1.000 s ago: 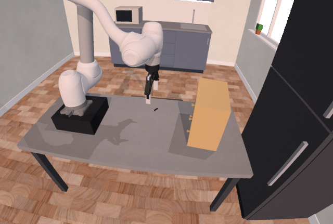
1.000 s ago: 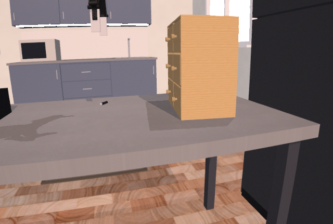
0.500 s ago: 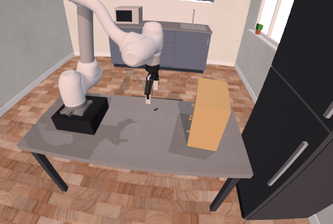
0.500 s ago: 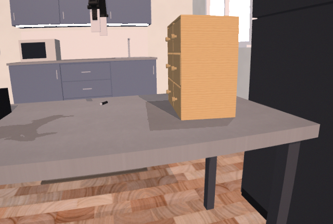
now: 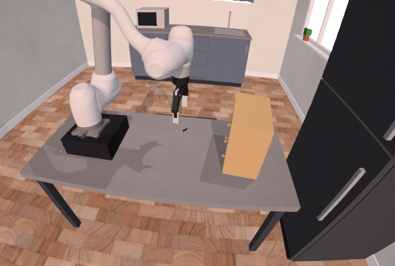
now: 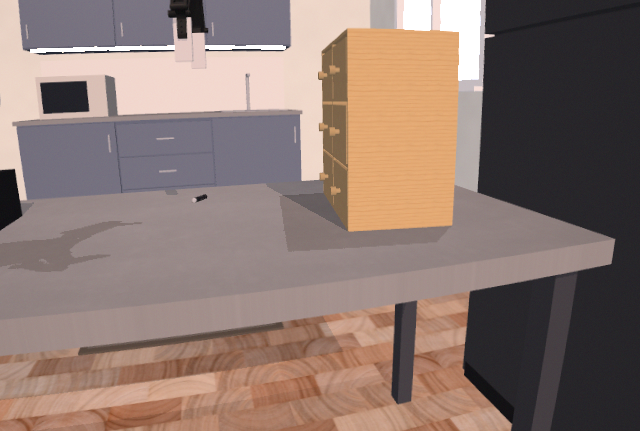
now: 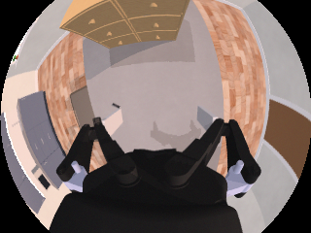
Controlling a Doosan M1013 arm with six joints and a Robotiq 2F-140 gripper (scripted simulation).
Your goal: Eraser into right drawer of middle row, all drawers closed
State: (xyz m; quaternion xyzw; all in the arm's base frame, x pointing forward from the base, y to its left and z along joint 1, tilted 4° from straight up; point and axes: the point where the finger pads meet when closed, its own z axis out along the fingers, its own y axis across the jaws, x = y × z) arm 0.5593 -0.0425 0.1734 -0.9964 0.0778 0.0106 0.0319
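One small dark piece, probably the eraser (image 5: 184,129) (image 6: 199,198) (image 7: 116,105) — below the wide-open gripper (image 5: 180,113) (image 6: 190,54) (image 7: 158,114); centre over it, align fingers across its narrow width, descend gently.

The chest (image 5: 247,132) (image 6: 400,131) (image 7: 146,24) stands upright on the table (image 5: 178,173) (image 6: 206,271) (image 7: 160,87), between the fridge (image 5: 337,123) (image 6: 547,157) and a small object (image 5: 184,129) (image 6: 199,198) (image 7: 116,105) lying on the tabletop, well apart from the drawer fronts.
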